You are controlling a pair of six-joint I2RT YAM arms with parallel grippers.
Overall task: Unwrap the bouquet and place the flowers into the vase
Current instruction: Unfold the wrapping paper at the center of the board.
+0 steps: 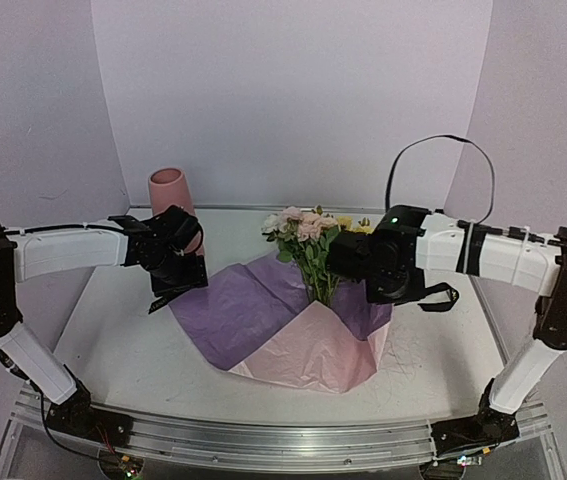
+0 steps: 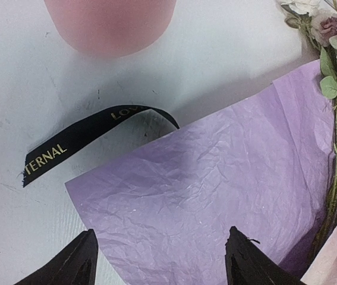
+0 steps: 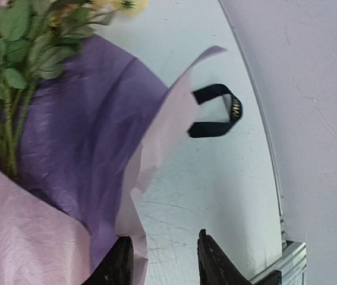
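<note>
Vase point(image 1: 170, 190): one, pink, upright at far left on the table point(image 1: 113, 330), apart from the bunch.
Flowers point(image 1: 308, 235): one bunch, stems lying on the paper; bloom count unclear.
Paper point(image 1: 273, 320): lilac and pink, spread at centre.
Ribbon: two black pieces, one point(image 2: 97, 127) left of the paper, one point(image 3: 219, 113) right.
Left gripper point(image 2: 159, 267): jaws wide, empty, over the lilac edge.
Right gripper point(image 3: 162, 267): jaws partly apart, nothing clamped; a raised pink edge rests against one finger.

Both arms are of one build: the left arm point(image 1: 63, 252) and right arm point(image 1: 503, 258) have white shell links, black joint housings and black bases bolted to a silver rail point(image 1: 263, 440). The right arm carries a black cable point(image 1: 443, 140) looped above its wrist, black bands round its white forearm link, and a lit green indicator point(image 1: 395, 219). The left tool point(image 2: 161, 255) and right tool point(image 3: 163, 261) each end in two matte black tapered fingers point(image 2: 73, 267).
</note>
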